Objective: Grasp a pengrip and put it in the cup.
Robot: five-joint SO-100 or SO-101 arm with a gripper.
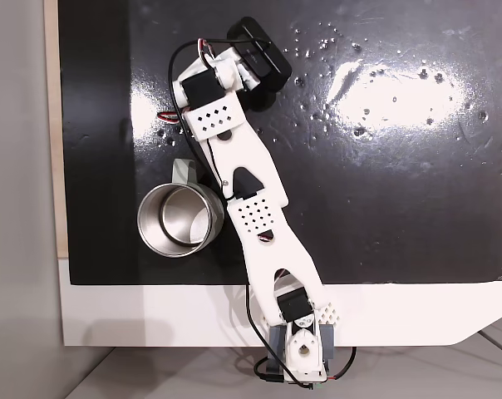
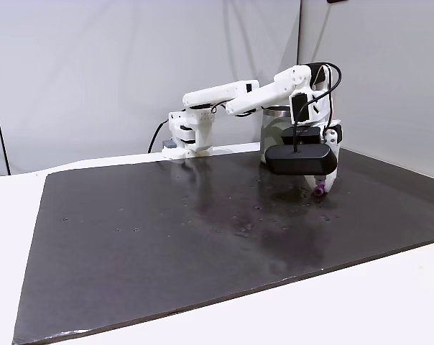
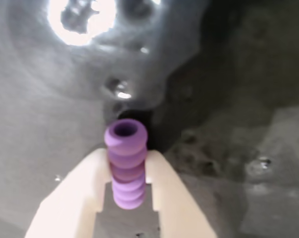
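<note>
In the fixed view from above, the cup (image 1: 180,219) is seen on the left, standing upright on the black mat (image 1: 401,199). Its shiny inside is open to the top, and nothing is seen in it. Its handle points up in that picture. Just to the right of it, the white arm (image 1: 255,208) is stretched out from its base at the bottom edge, and the cup's rim is not passed over by it. At the far end of the arm, a black camera block (image 1: 259,58) is carried, and the claw is hidden under it.

In the fixed view from the side, the cup (image 2: 276,136) is mostly hidden behind the arm, and the gripper (image 2: 323,188) is held low over the mat on the right. A bit of purple, the pengrip (image 2: 319,190), is seen at its tip, very near the mat; whether the mat is touched cannot be told.

In the wrist view, the pengrip (image 3: 125,163) is squeezed between the two pale fingers (image 3: 85,198), so the claw is closed on it. It is held by its lower half, and its open end sticks out past the fingertips.

A few things could go wrong from here. The pengrip is small, soft and bumpy, so it could be bent or could slip out if it is moved fast. The cup is close beside the arm, so it could be bumped and pushed over on the way. If the pengrip is let go too early, the cup could be missed.
</note>
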